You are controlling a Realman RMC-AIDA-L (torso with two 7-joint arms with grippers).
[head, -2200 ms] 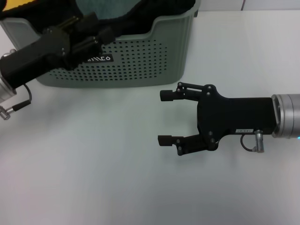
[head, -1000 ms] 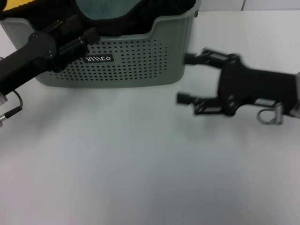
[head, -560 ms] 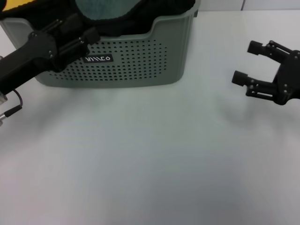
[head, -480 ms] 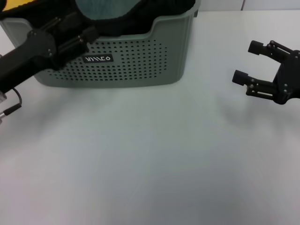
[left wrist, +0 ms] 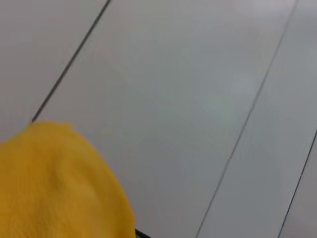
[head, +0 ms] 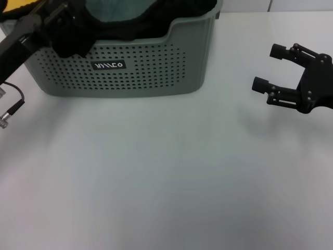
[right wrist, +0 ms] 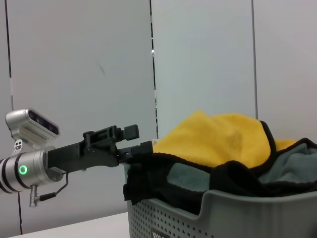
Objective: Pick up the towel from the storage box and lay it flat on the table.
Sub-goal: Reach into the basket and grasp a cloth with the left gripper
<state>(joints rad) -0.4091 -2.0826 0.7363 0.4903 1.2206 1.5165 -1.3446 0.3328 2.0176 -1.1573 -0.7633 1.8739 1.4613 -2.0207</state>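
The storage box [head: 135, 73] stands at the back left of the table [head: 156, 172]. The yellow towel [right wrist: 223, 139] lies heaped on top of its contents; only a sliver of the towel [head: 18, 4] shows in the head view, and the towel [left wrist: 49, 183] fills a corner of the left wrist view. My left gripper [right wrist: 138, 140] hovers over the box's left rim, open, its lower finger at the towel's black-bound edge. In the head view the left gripper [head: 67, 28] covers the box's left corner. My right gripper [head: 267, 67] hangs open over the table's right side, holding nothing.
A teal-grey cloth [head: 119, 8] and a black cloth [head: 177, 15] also lie in the box; the black cloth [right wrist: 141, 186] droops over a corner of the rim. A cable [head: 13, 107] from the left arm dangles at the left edge. Bare tabletop stretches in front of the box.
My right gripper has swung from the table's middle out to the right side, still open. My left gripper has shifted up and left along the box's rim, toward the towel.
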